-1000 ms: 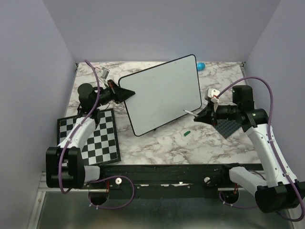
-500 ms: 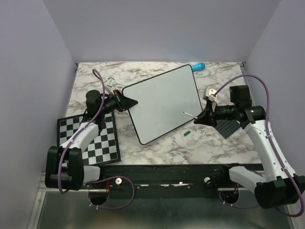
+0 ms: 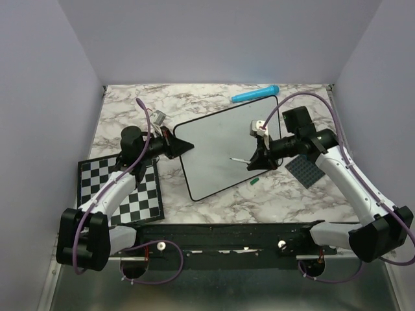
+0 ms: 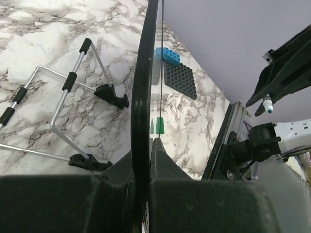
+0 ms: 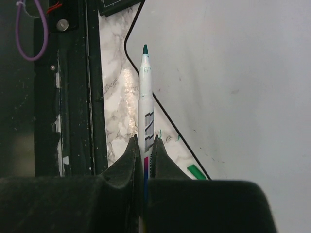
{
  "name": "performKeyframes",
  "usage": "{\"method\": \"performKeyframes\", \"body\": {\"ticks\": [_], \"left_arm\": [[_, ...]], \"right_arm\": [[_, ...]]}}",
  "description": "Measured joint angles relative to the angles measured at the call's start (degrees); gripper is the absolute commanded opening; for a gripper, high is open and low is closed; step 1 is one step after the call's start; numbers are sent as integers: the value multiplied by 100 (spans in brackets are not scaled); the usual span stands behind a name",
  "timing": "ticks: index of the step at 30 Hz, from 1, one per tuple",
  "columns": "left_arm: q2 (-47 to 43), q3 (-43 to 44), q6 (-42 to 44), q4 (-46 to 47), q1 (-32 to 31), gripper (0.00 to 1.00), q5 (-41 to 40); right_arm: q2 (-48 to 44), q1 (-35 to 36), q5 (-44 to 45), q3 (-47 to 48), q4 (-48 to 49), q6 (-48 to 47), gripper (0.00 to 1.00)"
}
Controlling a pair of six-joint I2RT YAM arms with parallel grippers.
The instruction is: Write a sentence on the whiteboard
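whiteboard (image 3: 224, 139) blank, nothing written yet; left end effector (image 3: 188, 146) pinches its rim, right end effector (image 3: 255, 162) pinches the marker (image 3: 240, 159).

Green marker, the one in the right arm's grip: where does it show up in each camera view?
Top external: the green marker is right of centre, overlapping the whiteboard and held by the right gripper.
Left wrist: green marker at the far right, tip down.
Right wrist: green marker at centre, tip up.
Shared landmark: the whiteboard's black rim.
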Motion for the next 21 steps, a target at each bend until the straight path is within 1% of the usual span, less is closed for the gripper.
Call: {"method": "performKeyframes", "body": {"ticks": [3,6,13,21], "left_arm": [[-131,0,216,-87,-50,0,9],[-173,0,326,-127,-63,0,15],[-177,11,387,-216,-66,0,13],[-181,98,509,-350,-144,0,-31]], "right_arm": [[162,313,203,48,264,254,0],[275,466,330,52,566,535,1],[90,481,568,-72,1178,979,0],[-55,481,621,-131,1193,960,0]]}}
